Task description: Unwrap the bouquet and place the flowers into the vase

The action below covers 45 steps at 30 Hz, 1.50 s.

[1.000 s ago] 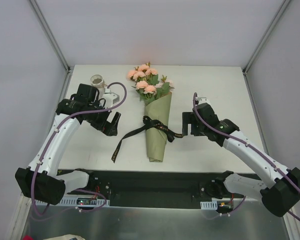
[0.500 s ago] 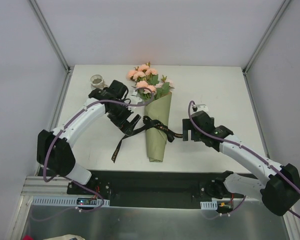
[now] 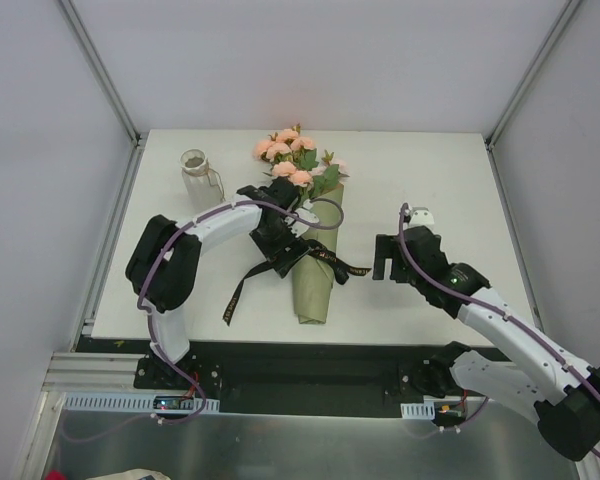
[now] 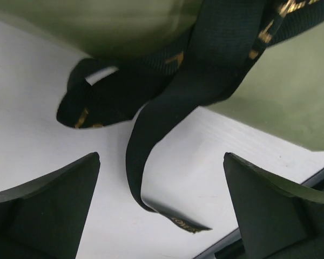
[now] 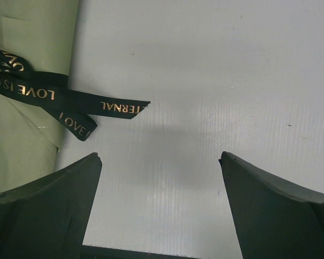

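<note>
The vase [image 3: 197, 176] stands upright at the counter's [image 3: 430, 170] far left. The bouquet [image 3: 313, 265] lies at mid-counter, its roses [image 3: 288, 150] in olive paper tied with a black ribbon [image 4: 167, 108]. The left gripper [image 4: 161, 156] is spread over the ribbon. The right gripper [image 5: 160, 155] is spread over bare counter beside the ribbon's end. Pale walls [image 3: 280, 60] enclose the counter.

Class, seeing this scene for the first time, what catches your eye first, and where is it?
The bouquet of peach-pink roses in olive paper lies in the middle, a black ribbon tied round it. The left pincer hovers open at that ribbon; a clear vase stands at the far left.
</note>
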Motion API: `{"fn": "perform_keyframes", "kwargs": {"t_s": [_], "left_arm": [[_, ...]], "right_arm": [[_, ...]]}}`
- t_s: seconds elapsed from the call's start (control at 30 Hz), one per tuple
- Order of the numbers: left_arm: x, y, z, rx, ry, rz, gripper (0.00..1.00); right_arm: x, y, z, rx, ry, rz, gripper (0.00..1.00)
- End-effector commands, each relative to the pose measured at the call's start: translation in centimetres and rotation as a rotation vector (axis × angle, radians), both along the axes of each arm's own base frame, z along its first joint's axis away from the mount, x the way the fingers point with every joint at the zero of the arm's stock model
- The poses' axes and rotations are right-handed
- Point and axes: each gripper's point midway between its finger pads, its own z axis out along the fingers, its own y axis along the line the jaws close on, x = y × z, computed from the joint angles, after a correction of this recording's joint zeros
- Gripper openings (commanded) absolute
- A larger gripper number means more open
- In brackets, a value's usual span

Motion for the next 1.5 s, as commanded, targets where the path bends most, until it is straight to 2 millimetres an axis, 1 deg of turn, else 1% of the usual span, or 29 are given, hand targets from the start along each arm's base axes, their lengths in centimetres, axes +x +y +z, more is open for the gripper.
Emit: {"fn": "perform_keyframes", "kwargs": {"t_s": [0.0,0.07,0.2,0.23,0.33,0.43,0.47,0.53,0.57,0.6,0.63,0.67,0.7,0.77,0.8,0.83,0.87,0.9,0.93,1.0,1.03,1.07,1.1,1.13,1.17,1.23,1.3,1.43,1.47], "left_arm": [[2.2,-1.0,0.0,-0.005,-0.143,-0.043,0.97],[3.0,-1.3,-0.2,-0.011,-0.181,-0.038,0.97],[3.2,-1.5,-1.2,-0.020,-0.188,-0.031,0.92],[3.0,-1.6,-1.4,-0.023,-0.185,-0.038,0.88],[2.8,-1.7,-2.0,-0.027,-0.183,-0.044,0.81],[2.8,-1.7,-1.9,-0.035,-0.194,-0.042,0.47],[2.7,-1.7,-1.8,-0.034,-0.196,-0.043,0.27],[2.7,-1.4,-1.5,-0.031,-0.208,-0.040,0.15],[2.6,-1.2,-1.5,-0.027,-0.211,-0.040,0.11],[2.6,-1.0,-1.1,-0.023,-0.225,-0.038,0.03],[2.6,-0.8,-0.9,-0.021,-0.232,-0.034,0.00],[2.4,-0.5,-0.8,-0.018,-0.236,-0.033,0.00],[2.6,-0.4,0.2,-0.029,-0.261,-0.025,0.00],[2.5,0.2,0.9,-0.028,-0.280,-0.008,0.00],[2.5,0.4,2.0,-0.041,-0.303,0.003,0.00],[2.5,0.8,2.5,-0.041,-0.316,0.012,0.00],[2.3,1.5,2.8,-0.035,-0.311,0.025,0.00],[2.2,1.7,3.9,-0.052,-0.327,0.038,0.00],[2.0,2.1,4.2,-0.054,-0.325,0.049,0.00],[1.6,3.1,5.0,-0.050,-0.328,0.063,0.00],[1.5,3.4,5.2,-0.049,-0.331,0.067,0.00],[1.4,3.7,5.5,-0.049,-0.338,0.070,0.00],[1.3,4.2,5.6,-0.044,-0.338,0.079,0.00],[1.4,4.5,5.7,-0.041,-0.341,0.085,0.00],[1.4,4.8,5.9,-0.038,-0.344,0.092,0.00],[1.5,5.3,6.1,-0.036,-0.341,0.111,0.00],[1.5,5.7,6.4,-0.039,-0.347,0.123,0.00],[1.3,5.9,6.6,-0.035,-0.345,0.123,0.00],[1.3,5.9,6.7,-0.035,-0.346,0.124,0.00]], "right_arm": [[-0.4,-0.2,0.4,0.013,-0.009,-0.006,0.95],[-0.4,-0.1,0.6,0.021,-0.015,-0.005,0.95],[-0.5,0.0,0.7,0.043,-0.027,-0.010,0.94],[-0.5,-0.1,0.6,0.042,-0.026,-0.010,0.93],[-0.6,-0.4,0.5,0.036,-0.031,-0.015,0.92],[-0.5,-0.5,0.3,0.032,-0.037,-0.019,0.89],[-0.5,-0.4,0.2,0.035,-0.037,-0.017,0.87],[-0.4,-0.2,-0.1,0.035,-0.030,-0.015,0.86],[-0.2,0.1,-0.3,0.040,-0.032,-0.010,0.86],[-0.2,0.1,-0.6,0.034,-0.022,-0.008,0.86],[0.0,0.4,-0.7,0.039,-0.024,0.000,0.86],[0.0,0.4,-1.0,0.029,-0.018,0.008,0.87],[0.0,0.4,-1.5,0.010,-0.002,0.016,0.88],[0.3,0.6,-2.4,-0.024,0.021,0.037,0.90],[0.5,0.7,-2.7,-0.035,0.026,0.041,0.91],[0.8,0.8,-2.8,-0.045,0.023,0.046,0.92],[1.0,0.9,-3.6,-0.066,0.045,0.054,0.93],[1.2,1.1,-3.8,-0.085,0.047,0.074,0.93],[1.7,1.4,-3.9,-0.092,0.042,0.078,0.93],[2.2,1.6,-5.1,-0.150,0.078,0.103,0.93],[2.8,1.6,-4.8,-0.178,0.078,0.094,0.92],[3.0,1.6,-5.9,-0.225,0.117,0.095,0.92],[3.1,1.8,-6.2,-0.254,0.127,0.106,0.91],[3.7,2.3,-5.8,-0.269,0.117,0.111,0.90],[3.5,3.0,-6.6,-0.297,0.128,0.140,0.90],[4.1,3.8,-6.6,-0.328,0.098,0.164,0.90],[4.2,4.8,-7.2,-0.351,0.100,0.191,0.90],[5.2,6.4,-7.8,-0.379,0.062,0.250,0.90],[5.2,6.7,-8.4,-0.394,0.072,0.263,0.90]]}}
